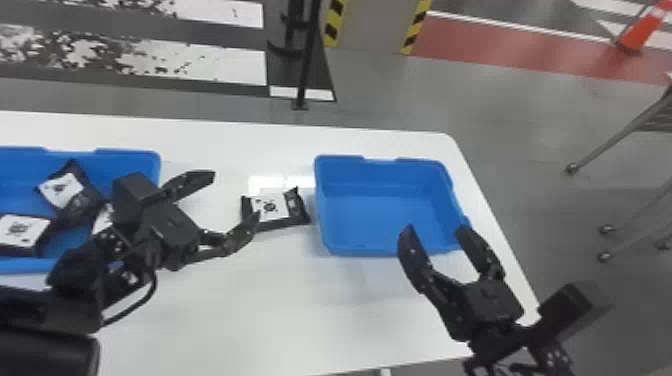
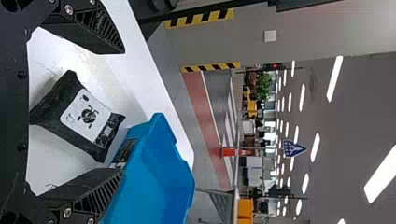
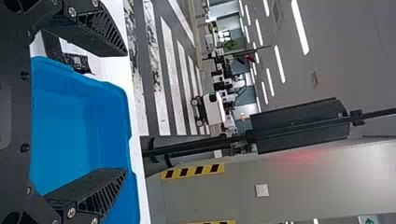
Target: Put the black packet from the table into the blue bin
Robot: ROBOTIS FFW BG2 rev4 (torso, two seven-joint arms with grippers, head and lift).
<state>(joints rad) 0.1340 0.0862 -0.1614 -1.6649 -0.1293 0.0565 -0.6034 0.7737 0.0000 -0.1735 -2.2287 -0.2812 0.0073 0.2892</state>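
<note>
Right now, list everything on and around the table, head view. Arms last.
table: one, white, centre
black packet: one, black with white label, on table between bins
right bin: one, blue, table's right side
left bin: one, blue, left edge
binned packets: at least three, black and white, left bin
pole: one, black, behind table
cone: one, orange, far right
left gripper: one, black, beside packet
right gripper: one, black, near right bin

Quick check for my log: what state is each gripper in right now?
Left gripper: jaws open, holding nothing.
Right gripper: jaws open, holding nothing.
</note>
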